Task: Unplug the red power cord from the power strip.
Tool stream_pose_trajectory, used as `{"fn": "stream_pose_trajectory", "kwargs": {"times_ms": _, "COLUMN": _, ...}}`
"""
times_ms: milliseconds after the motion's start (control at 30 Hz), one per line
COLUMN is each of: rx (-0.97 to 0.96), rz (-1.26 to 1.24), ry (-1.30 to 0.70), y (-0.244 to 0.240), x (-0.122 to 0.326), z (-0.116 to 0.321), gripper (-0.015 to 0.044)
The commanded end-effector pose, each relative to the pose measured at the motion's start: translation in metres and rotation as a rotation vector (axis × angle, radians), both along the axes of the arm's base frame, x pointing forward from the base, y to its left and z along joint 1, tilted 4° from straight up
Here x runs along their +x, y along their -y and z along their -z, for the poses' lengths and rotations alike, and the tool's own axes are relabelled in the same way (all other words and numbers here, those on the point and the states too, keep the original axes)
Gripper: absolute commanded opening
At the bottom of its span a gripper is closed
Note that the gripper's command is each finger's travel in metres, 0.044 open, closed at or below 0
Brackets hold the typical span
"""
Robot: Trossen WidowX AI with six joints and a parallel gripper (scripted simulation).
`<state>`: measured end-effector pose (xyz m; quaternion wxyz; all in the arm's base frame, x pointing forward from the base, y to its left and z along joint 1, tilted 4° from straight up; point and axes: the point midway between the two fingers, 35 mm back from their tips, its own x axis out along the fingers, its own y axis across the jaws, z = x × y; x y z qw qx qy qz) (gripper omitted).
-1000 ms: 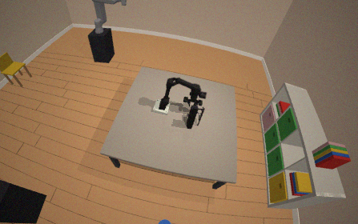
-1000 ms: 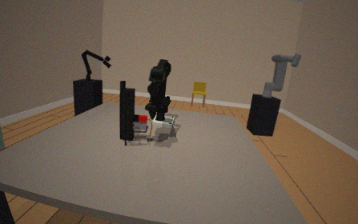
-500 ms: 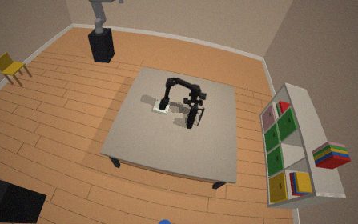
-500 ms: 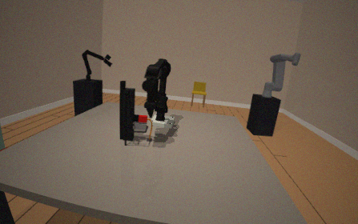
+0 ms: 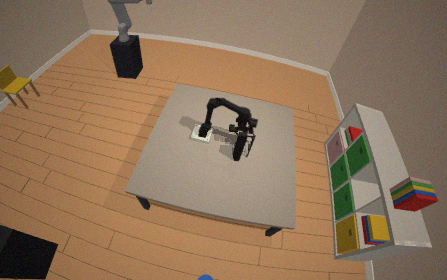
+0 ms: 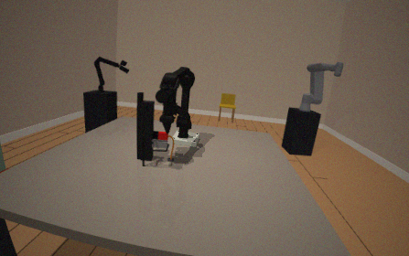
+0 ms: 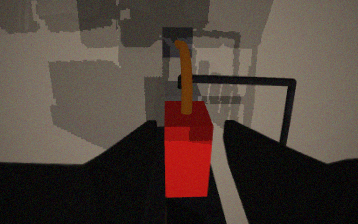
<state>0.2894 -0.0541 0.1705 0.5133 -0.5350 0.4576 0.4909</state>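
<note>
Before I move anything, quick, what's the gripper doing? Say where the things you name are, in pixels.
Gripper (image 5: 239, 129) (image 6: 166, 133) (image 7: 190, 129): open partway, nothing held; in the wrist view the red plug (image 6: 163, 135) (image 7: 187, 167) shows between its fingers, bare space beside it.

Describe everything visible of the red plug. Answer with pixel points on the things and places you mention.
The plug (image 6: 162, 135) (image 7: 187, 168) is a smooth, boxy red block, plastic-looking, with an orange cord (image 6: 173, 148) (image 7: 186, 80) leaving its outer end. It points sideways from the upright black power strip (image 5: 239, 148) (image 6: 145, 130); seating depth is unclear. The end effector's (image 5: 243, 131) (image 6: 167, 132) (image 7: 190, 121) open fingers straddle it, not gripping.
</note>
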Motion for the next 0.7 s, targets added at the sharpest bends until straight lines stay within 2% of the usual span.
{"fn": "stream_pose_trajectory", "kwargs": {"times_ms": 0, "rx": 0.006, "rz": -0.004, "ry": -0.008, "y": 0.005, "x": 0.001, "z": 0.002, "gripper": 0.016}}
{"fn": "stream_pose_trajectory", "kwargs": {"times_ms": 633, "rx": 0.005, "rz": -0.004, "ry": -0.008, "y": 0.012, "x": 0.002, "z": 0.014, "gripper": 0.016}}
{"fn": "stream_pose_trajectory", "kwargs": {"times_ms": 667, "rx": 0.001, "rz": 0.001, "ry": -0.007, "y": 0.013, "x": 0.001, "z": 0.011, "gripper": 0.0134}}
